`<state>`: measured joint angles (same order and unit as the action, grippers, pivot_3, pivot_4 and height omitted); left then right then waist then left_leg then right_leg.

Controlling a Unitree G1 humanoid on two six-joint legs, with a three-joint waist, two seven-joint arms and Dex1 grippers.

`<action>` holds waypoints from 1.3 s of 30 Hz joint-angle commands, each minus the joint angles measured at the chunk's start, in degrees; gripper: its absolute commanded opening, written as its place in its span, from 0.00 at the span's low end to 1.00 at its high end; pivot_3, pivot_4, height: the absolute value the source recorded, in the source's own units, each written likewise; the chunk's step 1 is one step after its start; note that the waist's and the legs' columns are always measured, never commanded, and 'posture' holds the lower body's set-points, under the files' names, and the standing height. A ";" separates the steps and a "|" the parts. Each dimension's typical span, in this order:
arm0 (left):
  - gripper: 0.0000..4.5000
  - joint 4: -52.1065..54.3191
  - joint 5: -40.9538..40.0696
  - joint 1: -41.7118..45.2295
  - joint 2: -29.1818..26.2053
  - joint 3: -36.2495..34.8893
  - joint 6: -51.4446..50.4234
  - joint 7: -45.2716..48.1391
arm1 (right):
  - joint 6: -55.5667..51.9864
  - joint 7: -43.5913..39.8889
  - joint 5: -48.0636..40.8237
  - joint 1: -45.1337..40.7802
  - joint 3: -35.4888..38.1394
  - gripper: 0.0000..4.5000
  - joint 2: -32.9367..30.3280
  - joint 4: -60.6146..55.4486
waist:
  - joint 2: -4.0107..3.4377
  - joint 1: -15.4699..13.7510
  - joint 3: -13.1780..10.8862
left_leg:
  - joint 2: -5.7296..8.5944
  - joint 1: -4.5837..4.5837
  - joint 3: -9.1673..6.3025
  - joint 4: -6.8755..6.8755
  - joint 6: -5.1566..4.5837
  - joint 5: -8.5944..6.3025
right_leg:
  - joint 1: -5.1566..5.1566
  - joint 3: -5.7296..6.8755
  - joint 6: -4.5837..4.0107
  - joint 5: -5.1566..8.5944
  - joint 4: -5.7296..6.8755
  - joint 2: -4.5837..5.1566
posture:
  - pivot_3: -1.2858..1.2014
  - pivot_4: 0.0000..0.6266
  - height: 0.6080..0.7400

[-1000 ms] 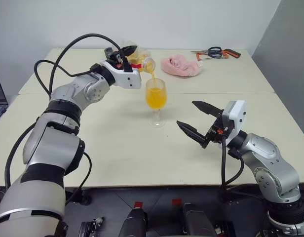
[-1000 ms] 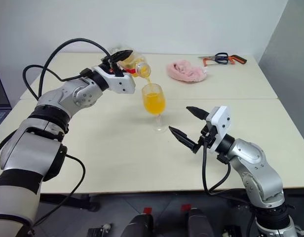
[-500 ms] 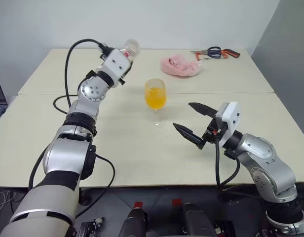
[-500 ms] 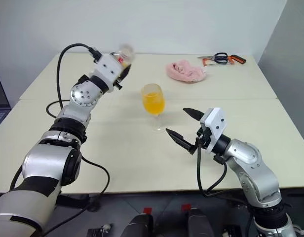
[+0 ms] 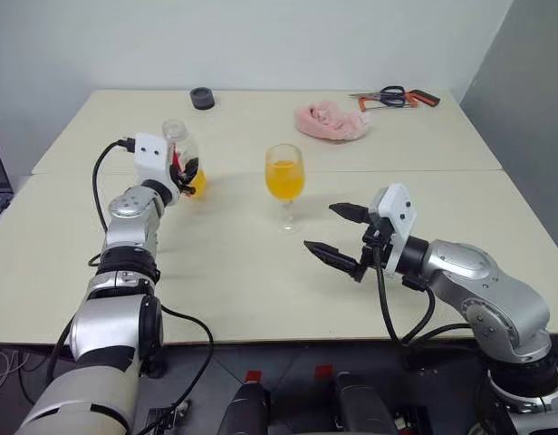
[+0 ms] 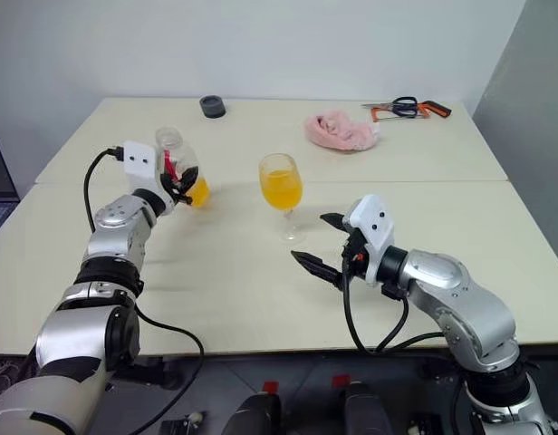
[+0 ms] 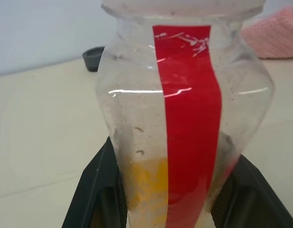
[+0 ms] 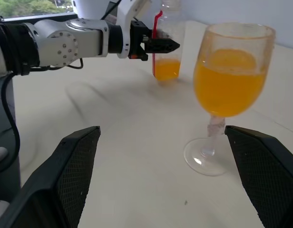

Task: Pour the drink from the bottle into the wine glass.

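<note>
Showing no legible text, only a red stripe on the bottle (image 5: 182,161), now upright, apparently tabled, pinched by left gripper (image 5: 187,172); wine glass (image 5: 285,177) filled; right gripper (image 5: 336,232) spread.

Left arm (image 5: 134,227) stretched forward, fingers (image 5: 190,169) clamped; right arm (image 5: 469,281) bent inward, fingers (image 5: 329,255) spread wide.

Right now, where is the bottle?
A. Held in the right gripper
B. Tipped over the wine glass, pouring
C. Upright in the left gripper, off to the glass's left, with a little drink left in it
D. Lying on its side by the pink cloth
C. The left gripper is shut on the upright bottle, apart from the wine glass; a small pool of orange drink sits at its bottom.
</note>
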<state>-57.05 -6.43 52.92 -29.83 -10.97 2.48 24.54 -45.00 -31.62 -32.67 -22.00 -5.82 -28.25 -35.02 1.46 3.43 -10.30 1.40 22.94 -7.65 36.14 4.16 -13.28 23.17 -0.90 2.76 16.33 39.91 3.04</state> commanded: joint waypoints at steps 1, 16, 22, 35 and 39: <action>0.38 4.51 -1.75 -0.67 -1.14 -1.65 -2.14 0.25 | 2.00 -1.45 -1.02 -1.29 0.60 1.00 0.15 -2.23 | 0.02 -0.03 0.01 | 0.00 0.00 0.00 0.00 0.00 0.00 | 0.00 -0.01 0.00 0.00 0.00 0.00 | 0.52 0.24 1.00; 0.38 4.93 -1.80 -4.71 -2.82 -1.60 -5.70 3.42 | 4.80 -3.13 0.94 -2.46 -1.47 1.00 0.33 -0.25 | 0.07 0.04 0.06 | -0.02 -0.04 0.03 0.00 0.00 0.00 | 0.00 -0.02 0.00 0.00 0.01 0.00 | 0.52 0.24 1.00; 0.81 5.87 -2.01 -5.69 -3.11 -2.03 -5.25 3.25 | 5.13 -3.94 1.22 -3.71 -1.66 1.00 0.37 1.63 | 0.07 0.04 0.06 | -0.03 -0.04 0.01 -0.01 0.00 0.00 | 0.00 -0.01 0.00 0.00 0.01 0.00 | 0.52 0.24 1.00; 1.00 9.45 -1.51 -8.43 -3.18 -1.48 -1.69 3.85 | 5.29 -5.00 1.20 -3.07 -1.27 1.00 -0.72 2.17 | 0.08 -0.13 0.07 | -0.02 -0.03 0.01 -0.01 0.00 0.00 | 0.00 -0.01 0.00 0.00 0.00 0.01 | 0.52 0.24 1.00; 1.00 11.57 -1.76 -10.11 -2.98 -1.53 -1.28 4.14 | 6.05 -4.90 1.95 -1.08 -1.36 1.00 -1.31 1.52 | 0.09 -0.16 0.07 | -0.02 -0.02 0.00 -0.01 0.00 0.00 | 0.00 -0.01 0.00 0.00 0.00 0.01 | 0.52 0.24 1.00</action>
<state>-48.46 -7.83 42.72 -32.20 -12.08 -0.39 28.35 -40.32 -36.16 -30.82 -23.28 -8.05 -29.00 -31.74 1.55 3.27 -10.23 1.38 22.93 -7.65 36.13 4.16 -13.28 23.17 -0.91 2.76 16.33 39.90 3.04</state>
